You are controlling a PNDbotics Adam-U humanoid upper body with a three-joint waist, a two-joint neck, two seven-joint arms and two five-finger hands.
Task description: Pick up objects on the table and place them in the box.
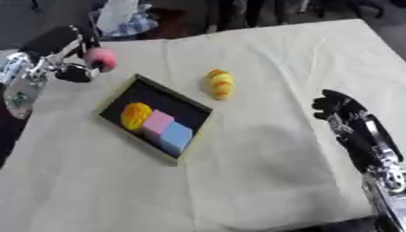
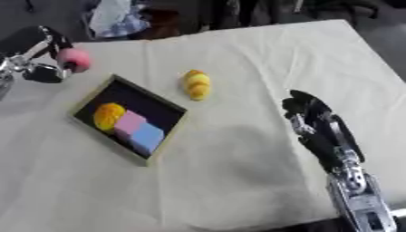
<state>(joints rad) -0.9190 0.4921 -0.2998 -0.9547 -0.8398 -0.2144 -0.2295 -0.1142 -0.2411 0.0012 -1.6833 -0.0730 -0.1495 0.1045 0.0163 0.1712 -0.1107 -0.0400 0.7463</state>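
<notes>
A shallow black box [image 1: 177,99] with a tan rim lies left of centre on the cream cloth. It holds an orange round thing [image 1: 135,115], a pink block [image 1: 158,122] and a light blue block [image 1: 176,136]. My left hand [image 1: 73,69] hangs to the left of the box's far left corner, shut on a pink ball [image 1: 102,59]. A yellow and orange striped object [image 1: 219,84] lies on the cloth right of the box. My right hand [image 2: 309,117] hovers at the right, fingers relaxed and holding nothing.
The cream cloth [image 1: 262,172] covers the table, with bare room in front and to the right of the box. Beyond the far edge are a crumpled light cloth [image 1: 123,18] and dark shapes.
</notes>
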